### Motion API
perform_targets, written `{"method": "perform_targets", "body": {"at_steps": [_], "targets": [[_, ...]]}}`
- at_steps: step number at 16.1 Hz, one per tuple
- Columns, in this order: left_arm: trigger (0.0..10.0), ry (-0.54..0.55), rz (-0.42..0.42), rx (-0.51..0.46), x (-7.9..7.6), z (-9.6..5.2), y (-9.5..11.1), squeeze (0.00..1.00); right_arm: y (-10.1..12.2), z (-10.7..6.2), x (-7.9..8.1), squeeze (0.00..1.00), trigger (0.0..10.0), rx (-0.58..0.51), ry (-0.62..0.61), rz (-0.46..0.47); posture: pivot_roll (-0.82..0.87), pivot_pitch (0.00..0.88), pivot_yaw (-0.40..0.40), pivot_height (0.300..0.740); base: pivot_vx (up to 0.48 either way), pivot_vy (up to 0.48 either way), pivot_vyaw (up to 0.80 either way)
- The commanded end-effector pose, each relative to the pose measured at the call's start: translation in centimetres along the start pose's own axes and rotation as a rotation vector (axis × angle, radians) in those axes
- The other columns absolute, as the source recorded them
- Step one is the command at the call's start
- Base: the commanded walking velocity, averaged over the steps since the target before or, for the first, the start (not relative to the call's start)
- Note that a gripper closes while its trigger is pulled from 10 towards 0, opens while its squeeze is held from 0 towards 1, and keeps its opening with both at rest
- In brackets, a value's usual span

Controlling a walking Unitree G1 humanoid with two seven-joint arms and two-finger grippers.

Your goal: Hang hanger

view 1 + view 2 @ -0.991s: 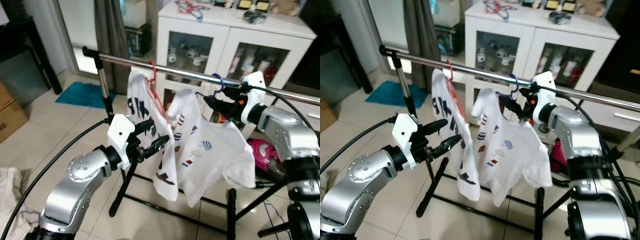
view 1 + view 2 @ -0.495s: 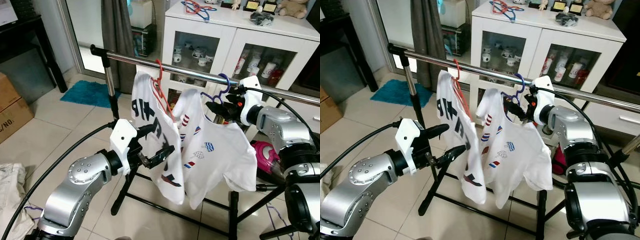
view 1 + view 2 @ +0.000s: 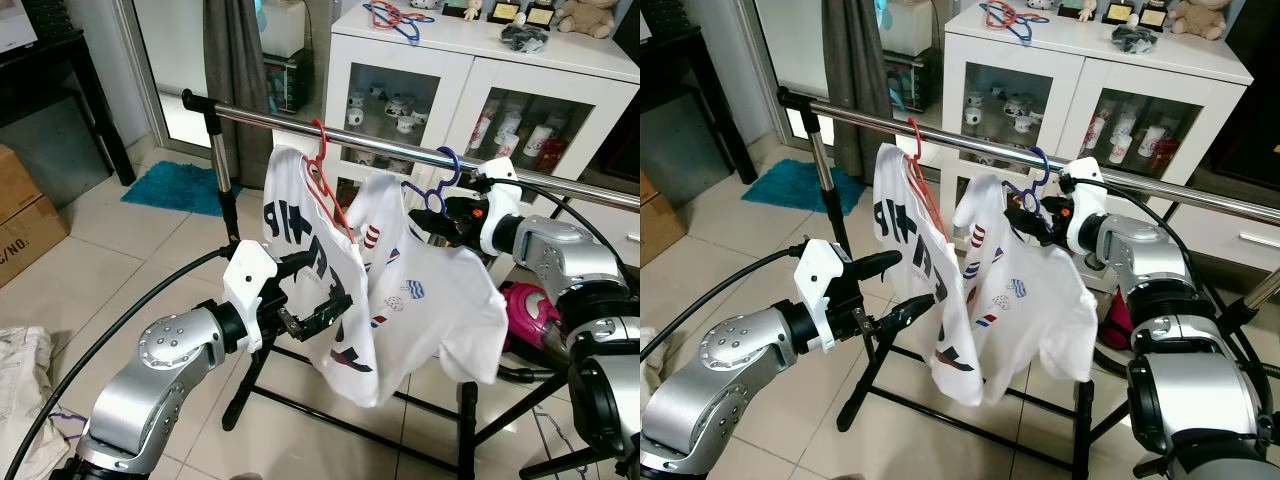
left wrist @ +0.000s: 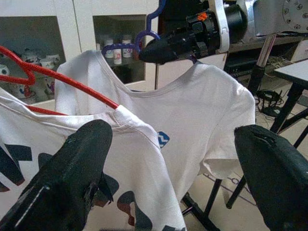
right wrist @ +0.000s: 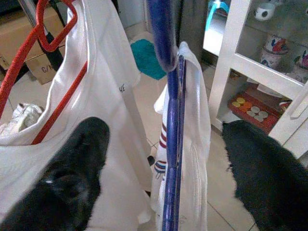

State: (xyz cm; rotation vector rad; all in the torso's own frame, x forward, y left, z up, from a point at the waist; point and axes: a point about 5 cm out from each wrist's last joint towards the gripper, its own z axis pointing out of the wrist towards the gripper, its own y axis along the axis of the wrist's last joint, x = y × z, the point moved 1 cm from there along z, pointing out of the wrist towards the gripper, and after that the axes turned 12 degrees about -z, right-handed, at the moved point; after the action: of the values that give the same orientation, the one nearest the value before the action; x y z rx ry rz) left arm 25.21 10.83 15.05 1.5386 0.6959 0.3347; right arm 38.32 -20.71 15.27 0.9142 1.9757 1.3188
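Floor: pale tiles (image 3: 130, 250), with a teal mat (image 3: 168, 187) far off by the window and a cardboard box (image 3: 25, 205) at the left edge.
Left gripper: nearest the camera, the left gripper (image 3: 318, 290) is raised in front of the rack, its two black fingers spread apart, holding nothing — it sits just in front of the lettered shirt's lower half.
Lettered shirt: a white T-shirt with dark lettering (image 3: 320, 270) hangs on a red hanger (image 3: 327, 185), whose hook is over the rail towards the rail's left end.
Patterned shirt: a white T-shirt with small red and blue motifs (image 3: 430, 300) hangs just beside it, on a blue hanger (image 3: 1035, 180).
Blue hanger: its hook (image 3: 447, 160) is over the rail, near the rail's middle.
Right gripper: the right gripper (image 3: 430, 222) is level with the blue hanger's neck, just below the rail; in the right wrist view its fingers stand wide apart on either side of the blue hanger's stem (image 5: 172, 144) — not touching it.
Rail: a silver bar (image 3: 260, 120) on a black-legged garment rack (image 3: 245, 370), running left to right.
Behind: a white cabinet (image 3: 440, 60) with glass doors, showing cups inside; more hangers (image 3: 395, 15) lie on its top.
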Motion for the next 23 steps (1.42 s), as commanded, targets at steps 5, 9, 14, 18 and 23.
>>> {"method": "perform_targets", "body": {"at_steps": [5,9,14,18,23], "targets": [[10.0,-0.006,0.017,-0.004,-0.2,0.0,0.2,1.0,0.8,-0.2,-0.9,0.0,0.0,0.024,-0.103,0.05,0.11,0.0,-0.021,0.74,0.0,0.0,0.0],[10.0,-0.013,0.018,0.0,-0.2,0.1,0.1,1.0,0.9,-0.2,-0.7,0.0,0.0,0.025,-0.14,0.068,0.1,0.0,-0.01,0.74,0.0,0.0,0.0],[10.0,-0.019,0.021,0.007,-0.4,0.2,-0.1,1.0,0.3,-0.1,-0.4,0.0,0.0,0.067,-0.169,0.036,0.1,0.0,-0.009,0.74,0.0,0.0,0.0],[10.0,-0.022,0.029,0.01,-0.4,0.1,-0.1,1.0,0.3,0.2,0.2,0.0,0.0,0.067,-0.161,0.028,0.1,0.0,-0.009,0.74,0.0,0.0,0.0],[10.0,-0.018,0.034,0.012,-0.3,0.0,-0.1,1.0,0.7,0.1,0.4,0.0,0.0,0.062,-0.163,0.0,0.11,0.0,-0.01,0.74,0.0,0.0,0.0]]}}
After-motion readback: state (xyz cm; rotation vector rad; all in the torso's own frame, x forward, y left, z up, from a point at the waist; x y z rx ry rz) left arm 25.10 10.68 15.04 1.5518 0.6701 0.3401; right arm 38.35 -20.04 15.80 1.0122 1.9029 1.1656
